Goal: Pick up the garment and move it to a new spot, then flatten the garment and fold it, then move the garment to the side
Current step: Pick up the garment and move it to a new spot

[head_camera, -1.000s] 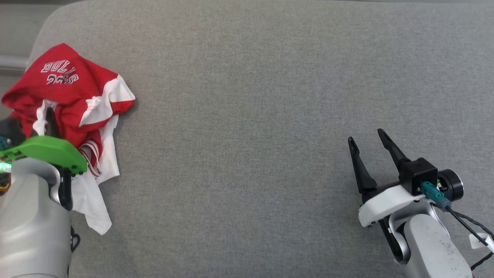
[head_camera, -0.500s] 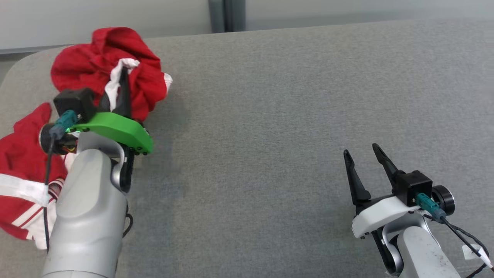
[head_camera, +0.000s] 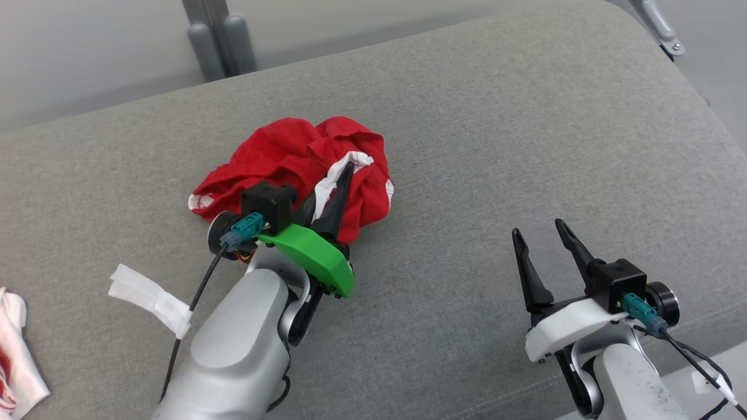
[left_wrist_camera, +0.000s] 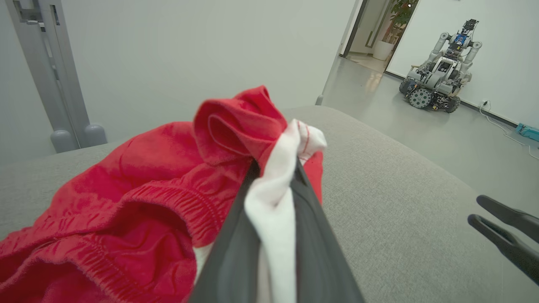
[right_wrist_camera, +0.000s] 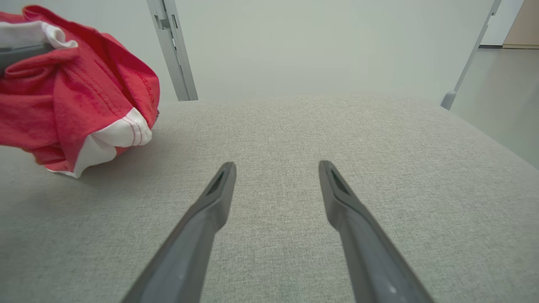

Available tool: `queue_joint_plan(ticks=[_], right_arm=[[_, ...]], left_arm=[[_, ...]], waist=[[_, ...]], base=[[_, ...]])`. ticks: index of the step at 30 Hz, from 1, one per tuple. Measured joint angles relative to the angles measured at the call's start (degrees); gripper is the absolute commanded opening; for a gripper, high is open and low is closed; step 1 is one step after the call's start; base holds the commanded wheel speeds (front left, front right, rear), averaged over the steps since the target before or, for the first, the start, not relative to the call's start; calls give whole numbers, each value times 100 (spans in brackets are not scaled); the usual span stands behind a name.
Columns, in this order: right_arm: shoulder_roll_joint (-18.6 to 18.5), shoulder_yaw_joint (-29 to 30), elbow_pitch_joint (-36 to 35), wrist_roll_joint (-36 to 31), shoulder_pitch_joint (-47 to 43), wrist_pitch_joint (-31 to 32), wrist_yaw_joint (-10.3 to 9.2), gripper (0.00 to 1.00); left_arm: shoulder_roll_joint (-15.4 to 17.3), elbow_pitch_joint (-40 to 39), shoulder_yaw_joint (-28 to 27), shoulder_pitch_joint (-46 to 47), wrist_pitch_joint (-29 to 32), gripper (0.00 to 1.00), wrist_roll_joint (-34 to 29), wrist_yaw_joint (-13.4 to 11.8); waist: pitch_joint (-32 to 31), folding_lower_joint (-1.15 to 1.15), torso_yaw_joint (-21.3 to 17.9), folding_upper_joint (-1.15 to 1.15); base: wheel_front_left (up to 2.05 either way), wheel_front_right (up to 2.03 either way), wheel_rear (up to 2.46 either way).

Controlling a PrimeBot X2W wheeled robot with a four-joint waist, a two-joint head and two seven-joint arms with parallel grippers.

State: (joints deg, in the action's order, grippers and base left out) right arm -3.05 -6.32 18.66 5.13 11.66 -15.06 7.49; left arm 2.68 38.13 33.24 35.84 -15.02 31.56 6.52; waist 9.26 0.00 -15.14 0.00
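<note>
Though the red-and-white garment is bunched into a heap, I can see the left gripper clamped on a white fold of it, the two dark fingers nearly together with the cloth squeezed between them. The heap hangs over the grey fabric surface, left of centre and towards the far edge. In the left wrist view a gathered elastic band runs across the red cloth. From the right wrist view the bundle hangs from the grip, and I cannot tell whether its lowest white corner touches the surface or sits just above it. My right gripper is well apart from the garment, low over bare surface, its fingers spread wide with nothing between them. A white cloth with red marks lies at the near left edge. A second wheeled robot stands by the far wall.
</note>
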Motion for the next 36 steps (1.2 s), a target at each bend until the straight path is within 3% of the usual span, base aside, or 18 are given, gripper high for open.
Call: queue_joint_plan(ticks=[1,2,3,9,18,26,36], right_arm=[[2,1,0,0,0,0,0,100],[4,3,0,1,0,0,0,100],[4,16,-4,3,0,0,0,100],[10,100,-81,33,-27,0,0,100],[18,88,-167,76,-243,0,0,100],[16,116,-104,82,-437,0,0,100],[18,99,-54,82,-530,0,0,100]], left_arm=[[-1,-69,69,-9,-1,5,44,-64],[0,-135,143,-30,-2,47,83,-140],[0,-211,180,-74,-10,100,88,-224],[0,-431,-153,-420,-10,100,-304,-609],[145,-1137,-1694,-1743,-10,100,-1179,-947],[74,-1725,-2633,-2931,-11,100,-1677,-858],[25,-1874,-2908,-3469,-10,100,-1833,-699]], waist=[[-3,0,-60,0],[-7,0,-126,0],[-11,0,-183,0],[-59,0,-178,0],[-360,0,272,0],[-694,0,734,0],[-865,0,947,0]], base=[[0,0,0],[0,0,0],[0,0,0],[0,0,0],[0,0,0],[0,0,0],[0,0,0]])
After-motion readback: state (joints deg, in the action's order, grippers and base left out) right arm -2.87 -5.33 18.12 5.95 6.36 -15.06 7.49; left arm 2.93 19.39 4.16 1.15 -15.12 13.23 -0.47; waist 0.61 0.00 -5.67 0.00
